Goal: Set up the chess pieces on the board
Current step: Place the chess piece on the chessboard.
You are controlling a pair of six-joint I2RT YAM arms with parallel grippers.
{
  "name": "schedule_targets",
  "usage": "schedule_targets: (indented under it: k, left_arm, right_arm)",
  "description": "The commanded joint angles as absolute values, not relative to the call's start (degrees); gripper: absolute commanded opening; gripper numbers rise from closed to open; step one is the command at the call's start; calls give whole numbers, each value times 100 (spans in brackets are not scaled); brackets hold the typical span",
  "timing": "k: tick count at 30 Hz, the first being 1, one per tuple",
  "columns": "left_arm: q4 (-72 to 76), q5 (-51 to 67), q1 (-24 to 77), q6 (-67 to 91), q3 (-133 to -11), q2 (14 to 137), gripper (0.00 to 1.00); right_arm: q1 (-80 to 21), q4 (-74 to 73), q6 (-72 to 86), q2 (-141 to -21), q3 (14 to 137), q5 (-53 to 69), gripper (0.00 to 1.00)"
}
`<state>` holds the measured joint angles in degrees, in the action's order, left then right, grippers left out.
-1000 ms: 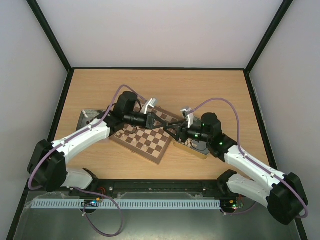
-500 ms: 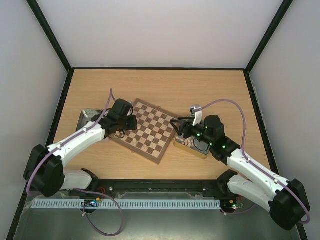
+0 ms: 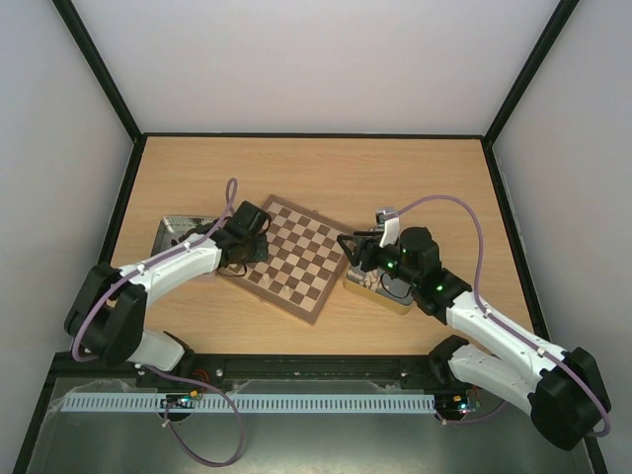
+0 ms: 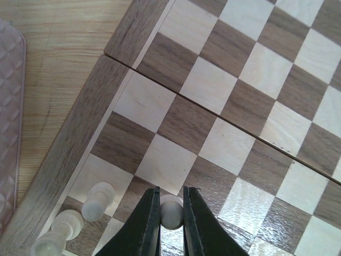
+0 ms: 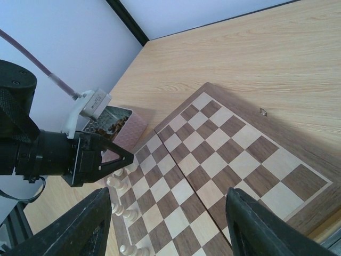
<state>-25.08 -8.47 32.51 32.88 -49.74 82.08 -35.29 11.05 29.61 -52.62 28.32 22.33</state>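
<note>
left gripper [image 4: 171,202] is pressed onto one pale piece [image 4: 171,214], fingers [image 4: 151,221] squeezing its round head from both sides. it hangs over the board [image 4: 234,90] in the second row in from the rim, right about where a dark square meets a pale one. can't tell from the wrist cam whether the base actually touches the wood.

just beside it, in the row hugging the rim, three other pale pieces [image 4: 97,200] stand upright in a line, apart from the gripper. past the rim there's the table [image 4: 64,48] and a bit of the pink tray [image 4: 8,133] at the edge of the view.

from the top cam the board [image 3: 301,259] sits turned at an angle mid table, the tray [image 3: 170,229] off its left corner and a gold tin [image 3: 378,292] touching or nearly touching its right corner, mostly under the right arm. left gripper [image 3: 255,247] is at the board's left edge.

right gripper [image 3: 348,247] hovers at the board's right corner with its fingers [image 5: 74,229] spread wide and nothing between them. its own cam looks across the board [image 5: 224,144] at the left gripper [image 5: 120,158] and the row of pale pieces [image 5: 113,181]. behind that sits the tray [image 5: 129,134] with dark bits in it, too small to make out.
</note>
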Motion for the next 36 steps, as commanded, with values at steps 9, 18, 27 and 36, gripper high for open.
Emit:
schedule_targets:
  k: [9, 18, 27, 36]
  left_arm:
    - [-2810, -1098, 3238, 3315, -4947, 8556, 8]
    - [-2825, -1024, 3240, 3261, -4959, 8670, 10]
    - [-2941, -1028, 3235, 3262, -4969, 8662, 19]
    - [-3045, -807, 3235, 3195, -5205, 8494, 28]
  right_arm:
    - [-3557, 1181, 3014, -5435, 2738, 2106, 58]
    - [-3560, 1199, 3054, -5458, 2708, 2101, 58]
    - [-3555, 1243, 3085, -5511, 2715, 2110, 58]
    - [-3557, 1180, 3176, -5468, 2764, 1990, 58]
